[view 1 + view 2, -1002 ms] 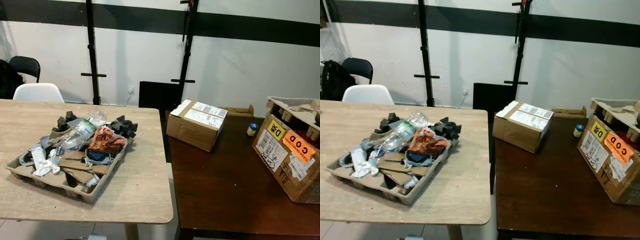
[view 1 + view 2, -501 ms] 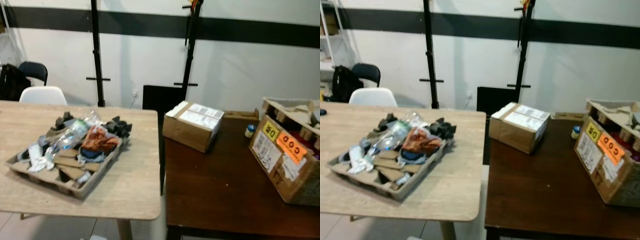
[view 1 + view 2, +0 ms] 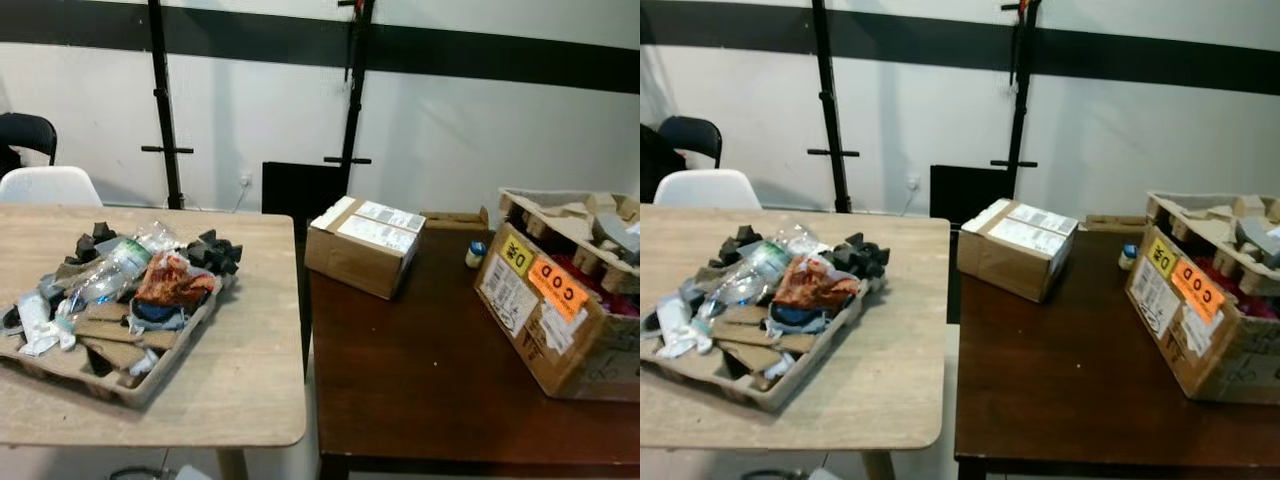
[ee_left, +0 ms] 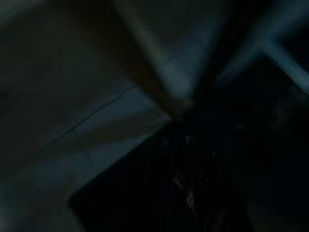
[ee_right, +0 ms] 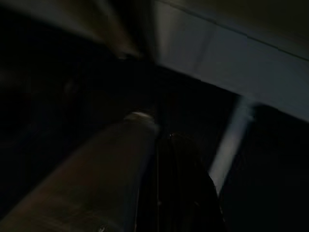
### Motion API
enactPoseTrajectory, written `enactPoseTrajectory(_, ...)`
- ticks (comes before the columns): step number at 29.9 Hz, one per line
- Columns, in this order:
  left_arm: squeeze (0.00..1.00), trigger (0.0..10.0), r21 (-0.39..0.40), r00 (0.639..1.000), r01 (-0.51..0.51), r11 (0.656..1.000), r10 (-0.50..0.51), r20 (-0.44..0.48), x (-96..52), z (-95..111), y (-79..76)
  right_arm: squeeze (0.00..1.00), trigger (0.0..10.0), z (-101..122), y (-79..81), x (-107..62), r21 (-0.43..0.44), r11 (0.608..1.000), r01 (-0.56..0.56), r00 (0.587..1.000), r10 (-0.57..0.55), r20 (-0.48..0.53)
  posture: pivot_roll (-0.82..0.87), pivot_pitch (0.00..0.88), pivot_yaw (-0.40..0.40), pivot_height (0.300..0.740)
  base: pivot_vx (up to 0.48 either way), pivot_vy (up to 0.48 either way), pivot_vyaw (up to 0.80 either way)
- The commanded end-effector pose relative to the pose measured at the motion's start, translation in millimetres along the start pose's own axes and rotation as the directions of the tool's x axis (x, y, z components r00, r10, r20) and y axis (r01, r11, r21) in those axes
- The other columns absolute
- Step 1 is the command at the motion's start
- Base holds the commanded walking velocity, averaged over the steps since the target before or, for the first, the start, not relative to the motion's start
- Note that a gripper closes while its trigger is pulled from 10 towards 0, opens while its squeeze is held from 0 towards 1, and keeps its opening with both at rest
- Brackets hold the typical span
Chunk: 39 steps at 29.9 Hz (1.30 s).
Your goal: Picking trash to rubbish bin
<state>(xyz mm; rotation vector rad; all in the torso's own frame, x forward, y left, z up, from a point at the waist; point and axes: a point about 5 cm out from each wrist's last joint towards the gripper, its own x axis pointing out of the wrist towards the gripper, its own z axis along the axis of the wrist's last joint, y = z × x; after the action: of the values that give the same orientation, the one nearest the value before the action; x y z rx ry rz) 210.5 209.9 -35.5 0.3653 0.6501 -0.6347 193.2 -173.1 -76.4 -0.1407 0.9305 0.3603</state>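
Note:
A cardboard pulp tray (image 3: 195, 328) lies on the light wooden table (image 3: 250, 390) at my left, heaped with trash. In it are a clear plastic bottle (image 3: 105, 275), a crumpled red-orange wrapper (image 3: 170, 285), black foam pieces (image 3: 213, 252), torn cardboard and white scraps (image 3: 30, 320). Both arms are moving in the shade. My left gripper (image 4: 190, 188) and my right gripper (image 5: 181, 193) are dim dark shapes in their wrist views, over what looks like floor.
A dark brown table (image 3: 430, 380) adjoins on the right, bearing a taped carton (image 3: 362, 245), a small jar (image 3: 475, 254) and a large open box with a COD sticker (image 3: 545, 305). A white chair (image 3: 45, 186), black poles (image 3: 160, 110) and a black panel (image 3: 298, 190) stand by the wall.
The whole picture has shifted left and steadied from a blur, so my head camera has moved. Nothing on either table has moved.

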Motion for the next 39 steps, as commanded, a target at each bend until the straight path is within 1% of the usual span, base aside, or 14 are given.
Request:
enactPoseTrajectory(1,0.00,10.0,0.066,0.985,0.175,0.982,-0.174,-0.022,-10.3,-3,-5.3,0.00,10.0,-6,-1.9,-4.7,-0.061,0.992,-0.111,0.994,0.109,-0.022,-0.01,0.073,-0.066,0.740,0.000,0.000,0.00)
enactPoseTrajectory(5,0.00,10.0,0.088,0.970,0.244,0.966,-0.243,-0.022,-18.6,0,-3.5,0.00,10.0,-3,-3.3,-8.4,-0.115,0.972,-0.205,0.979,0.206,-0.007,-0.01,0.074,-0.066,0.740,0.000,0.000,0.00)
enactPoseTrajectory(12,0.00,10.0,0.104,0.912,0.376,0.921,-0.388,0.132,-42.0,39,-1.9,0.00,10.0,19,-4.4,-32.3,-0.235,0.795,-0.559,0.816,0.577,0.010,-0.02,0.075,-0.058,0.740,0.000,0.000,0.00)
enactPoseTrajectory(13,0.00,10.0,0.134,0.896,0.387,0.912,-0.407,0.178,-48.7,55,1.1,0.00,10.0,40,-2.8,-45.2,-0.260,0.739,-0.621,0.751,0.656,0.072,-0.02,0.075,-0.057,0.740,0.000,0.000,0.00)
enactPoseTrajectory(16,0.00,10.0,0.147,0.888,0.392,0.908,-0.415,0.197,-52.7,65,3.3,0.00,10.0,54,-1.2,-53.1,-0.274,0.711,-0.647,0.713,0.692,0.111,-0.02,0.075,-0.057,0.740,0.000,0.000,0.00)
enactPoseTrajectory(18,0.00,10.0,0.182,0.855,0.404,0.896,-0.441,0.272,-63.0,96,9.6,0.00,10.0,97,6.7,-76.2,-0.334,0.640,-0.692,0.599,0.767,0.229,-0.02,0.074,-0.062,0.740,0.000,0.000,0.00)
enactPoseTrajectory(19,0.00,10.0,0.182,0.855,0.404,0.896,-0.441,0.272,-63.0,96,9.6,0.00,10.0,97,6.7,-76.2,-0.334,0.640,-0.692,0.599,0.767,0.229,-0.02,0.074,-0.062,0.740,0.000,0.000,0.00)
enactPoseTrajectory(23,0.00,10.0,0.224,0.761,0.439,0.870,-0.492,0.423,-85.7,154,13.8,0.00,10.0,165,26.7,-120.5,-0.474,0.499,-0.725,0.341,0.859,0.382,-0.02,0.072,-0.065,0.740,0.000,0.000,0.00)
enactPoseTrajectory(25,0.00,10.0,0.253,0.742,0.393,0.884,-0.468,0.480,-90.6,170,16.6,0.00,10.0,177,29.3,-129.2,-0.500,0.485,-0.717,0.299,0.862,0.409,-0.02,0.070,-0.065,0.740,0.000,0.000,0.00)
enactPoseTrajectory(28,0.00,10.0,0.263,0.723,0.286,0.921,-0.388,0.572,-94.1,191,24.9,0.00,10.0,193,28.3,-132.9,-0.521,0.536,-0.664,0.301,0.830,0.470,-0.02,0.070,-0.065,0.740,0.000,0.000,0.00)
enactPoseTrajectory(31,0.00,10.0,0.208,0.681,0.036,0.977,-0.176,0.710,-98.8,233,46.7,0.00,10.0,220,17.6,-124.4,-0.486,0.718,-0.498,0.397,0.687,0.608,-0.02,0.069,-0.066,0.740,0.000,0.000,0.00)
enactPoseTrajectory(35,0.00,10.0,0.176,0.684,-0.199,0.964,0.008,0.730,-97.2,257,64.9,0.00,10.0,237,7.5,-111.3,-0.388,0.852,-0.351,0.506,0.521,0.688,-0.02,0.066,-0.063,0.740,0.000,0.000,0.00)
enactPoseTrajectory(38,0.00,10.0,0.166,0.674,-0.302,0.939,0.087,0.733,-98.0,266,72.1,0.00,10.0,243,2.9,-106.8,-0.322,0.896,-0.306,0.538,0.442,0.718,-0.02,0.066,-0.063,0.740,0.000,0.000,0.00)
enactPoseTrajectory(39,0.78,10.0,0.138,0.660,-0.366,0.920,0.152,0.736,-99.5,271,78.6,0.00,10.0,246,0.6,-104.6,-0.284,0.916,-0.284,0.549,0.398,0.735,-0.02,0.066,-0.063,0.740,0.000,0.000,0.00)
